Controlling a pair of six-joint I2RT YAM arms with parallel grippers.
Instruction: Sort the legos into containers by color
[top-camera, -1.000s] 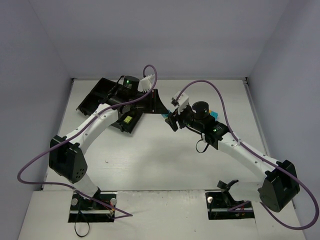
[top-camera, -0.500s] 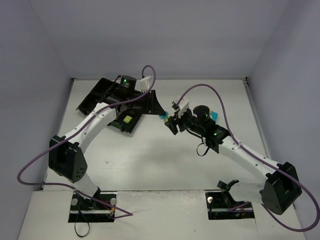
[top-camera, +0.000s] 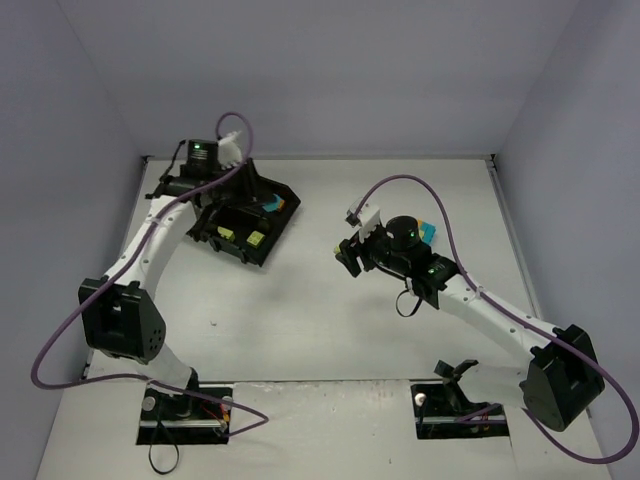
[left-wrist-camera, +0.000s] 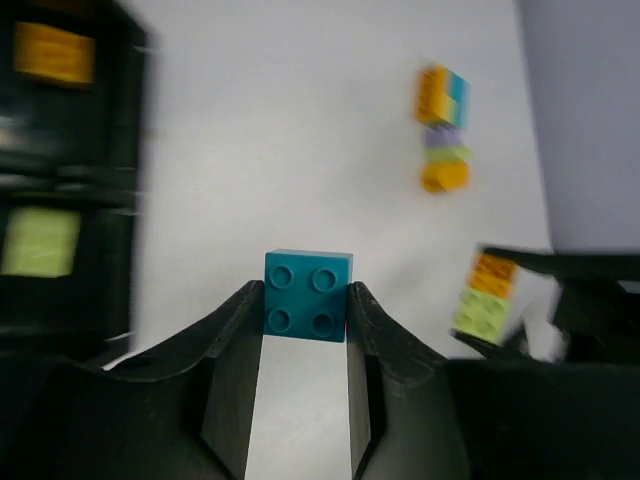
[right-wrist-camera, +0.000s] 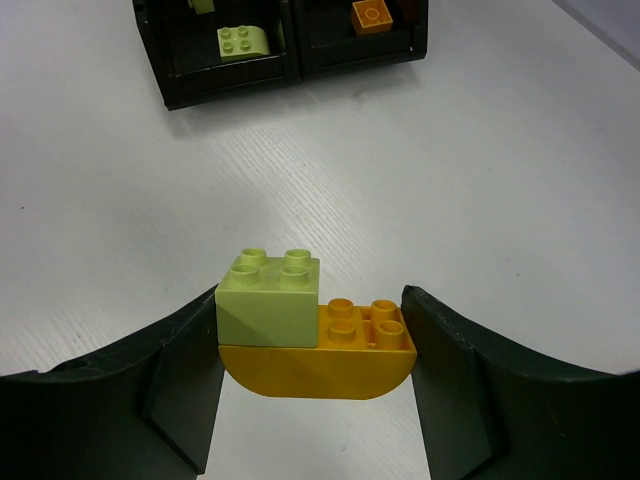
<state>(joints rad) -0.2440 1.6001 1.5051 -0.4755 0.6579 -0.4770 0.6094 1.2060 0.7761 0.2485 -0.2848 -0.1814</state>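
while the left fingers (left-wrist-camera: 235, 365) pinch a teal brick (left-wrist-camera: 308, 296) above the table (right-wrist-camera: 480, 180), the right fingers (right-wrist-camera: 185, 400) are clamped on a curved orange brick (right-wrist-camera: 318, 368) topped by a yellow-green brick (right-wrist-camera: 268, 300), short of the black tray (right-wrist-camera: 230, 90); loose bricks (left-wrist-camera: 443, 130) lie heaped elsewhere.

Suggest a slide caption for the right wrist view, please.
Right gripper holds a yellow-green brick stacked on an orange curved brick.
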